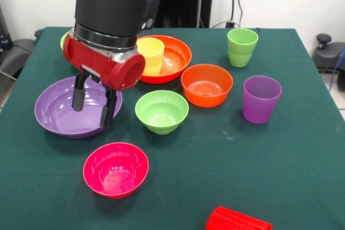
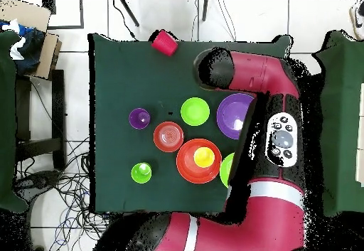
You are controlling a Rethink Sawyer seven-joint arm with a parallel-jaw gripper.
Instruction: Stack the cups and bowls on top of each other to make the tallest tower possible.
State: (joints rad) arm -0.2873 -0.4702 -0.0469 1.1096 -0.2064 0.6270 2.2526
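My gripper (image 1: 94, 106) is open and empty, its fingers hanging high above the table. The yellow cup (image 1: 151, 55) (image 2: 204, 156) stands in the large orange bowl (image 1: 175, 57) (image 2: 189, 166). The small lime green bowl (image 1: 161, 111) (image 2: 195, 111), small orange bowl (image 1: 207, 84) (image 2: 168, 136) and magenta bowl (image 1: 115, 169) stand apart. The purple cup (image 1: 261, 99) (image 2: 139, 118) and light green cup (image 1: 242, 47) (image 2: 141, 172) stand upright. The red cup (image 1: 237, 220) (image 2: 165, 43) lies on its side. The large lime green bowl (image 1: 64, 39) (image 2: 227, 170) is mostly hidden by my arm.
The green table (image 1: 242, 160) ends close to the red cup at the front edge. My arm (image 2: 274, 120) covers the magenta bowl and the gripper in the overhead view. Chairs and cables stand around the table.
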